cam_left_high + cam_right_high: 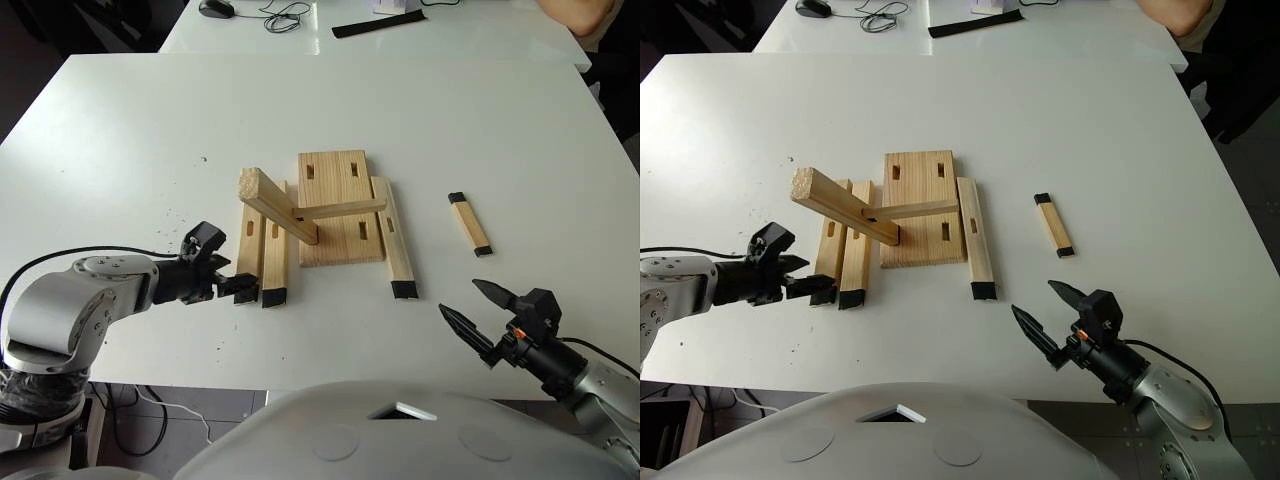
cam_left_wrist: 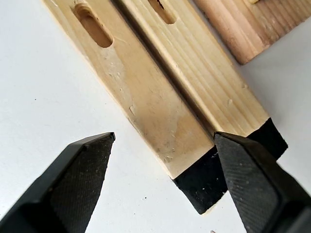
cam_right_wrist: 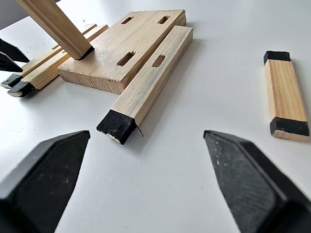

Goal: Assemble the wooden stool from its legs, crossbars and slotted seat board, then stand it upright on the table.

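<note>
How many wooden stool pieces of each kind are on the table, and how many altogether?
Legs: 4
Slotted seat board: 1
Thin crossbar: 1
Short bar with black ends: 1
Total: 7

Tilted leg [image 1: 275, 207] partly hides seat board [image 1: 335, 185]

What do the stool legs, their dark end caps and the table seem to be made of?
Stool legs: pale bare wood, probably softwood; grain lines and small dents show, no gloss. End caps: matte black, maybe rubber or paint; the look leaves it open. Table: smooth white, faintly glossy, likely laminate.
</note>
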Robot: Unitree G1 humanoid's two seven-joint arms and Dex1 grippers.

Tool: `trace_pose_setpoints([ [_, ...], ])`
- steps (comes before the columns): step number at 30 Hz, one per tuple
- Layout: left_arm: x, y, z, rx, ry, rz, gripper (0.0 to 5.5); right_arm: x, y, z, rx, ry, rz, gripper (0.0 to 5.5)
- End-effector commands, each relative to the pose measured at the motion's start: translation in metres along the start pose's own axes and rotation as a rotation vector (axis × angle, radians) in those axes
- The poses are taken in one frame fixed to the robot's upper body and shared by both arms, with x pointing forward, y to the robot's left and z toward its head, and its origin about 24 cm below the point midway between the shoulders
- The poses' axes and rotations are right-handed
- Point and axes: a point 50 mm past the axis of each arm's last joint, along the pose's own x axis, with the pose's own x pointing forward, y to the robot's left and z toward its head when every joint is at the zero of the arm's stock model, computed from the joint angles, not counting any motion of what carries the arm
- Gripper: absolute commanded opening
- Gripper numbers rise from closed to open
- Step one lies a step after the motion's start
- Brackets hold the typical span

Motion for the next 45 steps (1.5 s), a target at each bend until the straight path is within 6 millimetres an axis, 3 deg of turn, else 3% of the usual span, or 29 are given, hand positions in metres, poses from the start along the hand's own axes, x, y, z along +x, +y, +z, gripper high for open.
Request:
trace_pose_setpoints([
  [1,0.004,0.015,-0.001,0.011,0.021,0.047,3.80,0.002,-0.001,0.000,-0.012,0.005,-0.006,4.34],
  [8,0.000,0.052,0.021,0.064,-0.025,0.139,3.80,0.000,0.000,-0.003,-0.005,0.007,-0.016,4.34],
  [14,0.011,0.052,0.035,0.063,-0.085,0.094,3.80,0.004,-0.002,-0.001,-0.013,0.001,-0.008,4.34],
  [23,0.017,0.057,0.000,0.028,-0.005,0.115,3.80,0.003,-0.009,0.003,-0.034,0.018,0.011,4.34],
  [29,0.023,0.043,-0.018,0.021,0.015,0.068,3.80,0.004,-0.010,0.004,-0.033,0.016,0.014,4.34],
  [33,0.025,0.038,-0.030,-0.027,0.015,0.054,3.21,0.005,-0.012,0.007,-0.040,0.015,0.016,4.34],
  [36,0.031,0.048,-0.035,-0.085,0.001,0.151,2.75,0.006,-0.014,0.008,-0.043,0.015,0.020,4.34],
  [41,0.040,0.059,-0.027,-0.098,-0.055,0.263,2.05,0.008,-0.013,0.009,-0.042,0.012,0.027,4.34],
  [45,0.042,0.057,-0.015,-0.109,-0.120,0.238,2.00,0.009,-0.015,0.010,-0.046,0.015,0.025,4.34],
])
